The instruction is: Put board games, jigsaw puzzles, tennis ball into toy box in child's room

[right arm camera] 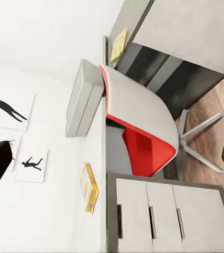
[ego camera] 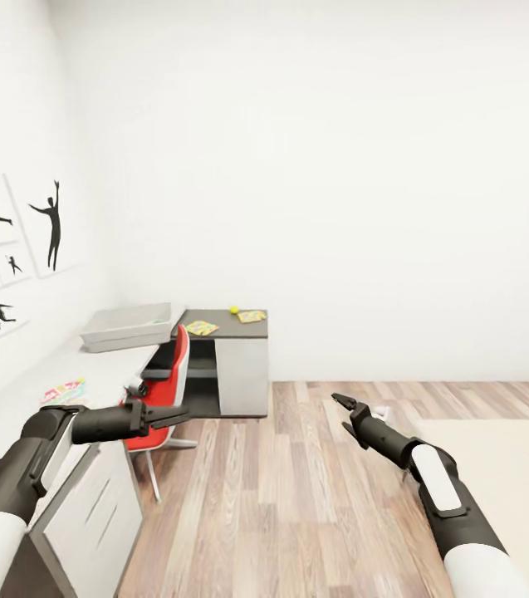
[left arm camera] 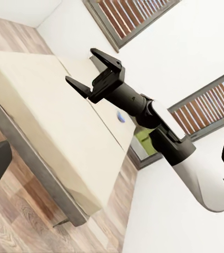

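Nearest, both arms reach forward over a wood-plank floor. The left gripper [ego camera: 183, 413] hangs beside the near end of a white L-shaped table [ego camera: 23, 397]; its fingers are spread wide apart, and nothing is seen in them. The right gripper [ego camera: 339, 401] is held out over the bare floor. The left wrist view shows it [left arm camera: 90, 67] with its fingers spread apart, holding nothing.

On the table's near part, just beside the left arm, lies a board game [ego camera: 64, 390], a flat box with a colourful cover. The right wrist view shows this box [right arm camera: 89, 187] lying flat near the table's edge, above a bank of drawers [right arm camera: 167, 216]. A red chair [ego camera: 167, 390] is tucked in beside it.

Further along the table sits the toy box [ego camera: 127, 325], light grey and shallow. Beyond it, on the dark far section, lie two jigsaw puzzles [ego camera: 202, 328] [ego camera: 251, 316], with the tennis ball [ego camera: 234, 310] between them.

The cream bed [ego camera: 505, 473] lies to the right.

Judging from this, the board game is the closest toy. A good approach would keep the left fingers wide apart, descend over the box's narrow side, and grip it by its edges before carrying it to the toy box.
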Controlling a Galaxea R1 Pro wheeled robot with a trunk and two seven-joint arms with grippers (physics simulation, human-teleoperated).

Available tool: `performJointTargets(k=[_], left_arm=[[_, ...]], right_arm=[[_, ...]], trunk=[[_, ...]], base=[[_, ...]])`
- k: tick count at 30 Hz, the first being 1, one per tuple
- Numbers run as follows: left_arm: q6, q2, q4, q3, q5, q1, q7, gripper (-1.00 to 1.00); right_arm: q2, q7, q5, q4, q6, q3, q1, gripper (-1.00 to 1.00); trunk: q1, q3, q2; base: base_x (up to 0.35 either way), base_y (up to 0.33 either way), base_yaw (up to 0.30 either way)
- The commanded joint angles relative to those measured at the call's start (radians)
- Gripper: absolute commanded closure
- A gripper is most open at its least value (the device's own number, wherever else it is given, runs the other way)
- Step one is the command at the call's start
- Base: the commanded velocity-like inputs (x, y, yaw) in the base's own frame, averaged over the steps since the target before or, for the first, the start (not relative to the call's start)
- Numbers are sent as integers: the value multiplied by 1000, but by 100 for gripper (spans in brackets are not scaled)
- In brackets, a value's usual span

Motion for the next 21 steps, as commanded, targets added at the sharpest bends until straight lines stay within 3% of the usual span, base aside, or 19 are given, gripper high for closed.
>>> performJointTargets(k=[1, 21], left_arm=[[11, 0, 1, 0, 1, 0, -3, -100], [11, 0, 1, 0, 2, 0, -3, -100]], right_arm=[[0, 4, 2, 0, 6, -3, 0, -100], [0, 4, 2, 0, 6, -3, 0, -100]], trunk=[[0, -1, -1], [0, -1, -1]], base=[[-257, 0, 277], [-164, -19, 278]])
